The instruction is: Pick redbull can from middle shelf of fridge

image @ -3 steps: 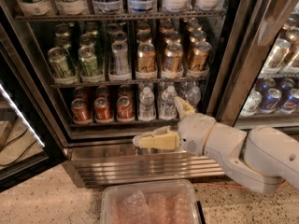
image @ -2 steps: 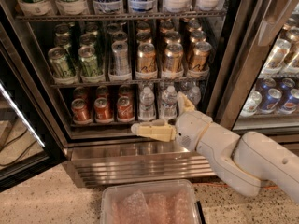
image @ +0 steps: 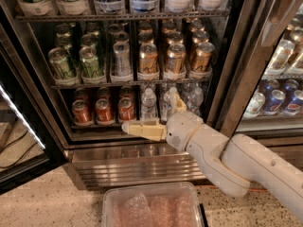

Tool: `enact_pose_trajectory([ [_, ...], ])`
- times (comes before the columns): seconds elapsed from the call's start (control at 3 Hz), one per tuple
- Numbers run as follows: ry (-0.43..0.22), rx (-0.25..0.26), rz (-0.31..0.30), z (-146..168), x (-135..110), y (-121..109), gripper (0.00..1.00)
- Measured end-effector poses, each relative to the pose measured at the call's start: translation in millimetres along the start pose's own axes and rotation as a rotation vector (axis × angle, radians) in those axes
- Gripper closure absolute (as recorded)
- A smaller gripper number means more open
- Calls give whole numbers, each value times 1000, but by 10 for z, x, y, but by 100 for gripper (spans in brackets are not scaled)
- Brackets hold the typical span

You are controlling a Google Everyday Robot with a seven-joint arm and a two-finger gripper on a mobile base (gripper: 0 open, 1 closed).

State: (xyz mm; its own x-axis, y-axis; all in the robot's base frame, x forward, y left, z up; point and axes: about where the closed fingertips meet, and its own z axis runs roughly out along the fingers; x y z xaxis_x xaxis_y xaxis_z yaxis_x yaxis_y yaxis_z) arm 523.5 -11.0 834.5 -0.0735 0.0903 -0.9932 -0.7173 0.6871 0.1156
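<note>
On the middle shelf point(image: 102, 84), redbull can point(image: 121, 58) stands upright; gripper point(image: 150, 112) below.

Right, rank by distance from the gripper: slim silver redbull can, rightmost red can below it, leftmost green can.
The gripper hangs low in front of the fridge.
1. Rightmost red can, just left of the gripper.
2. Slim silver redbull can, above-left on the middle shelf.
3. Leftmost green can, far left, same shelf.
</note>
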Motion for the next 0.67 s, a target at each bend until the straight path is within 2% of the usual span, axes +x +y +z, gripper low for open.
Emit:
enact_pose_trajectory([
  [0.33,-18,-15,-55,198,-127,16,0],
  [0.67,-3,-39,-179,462,-389,-47,0],
])
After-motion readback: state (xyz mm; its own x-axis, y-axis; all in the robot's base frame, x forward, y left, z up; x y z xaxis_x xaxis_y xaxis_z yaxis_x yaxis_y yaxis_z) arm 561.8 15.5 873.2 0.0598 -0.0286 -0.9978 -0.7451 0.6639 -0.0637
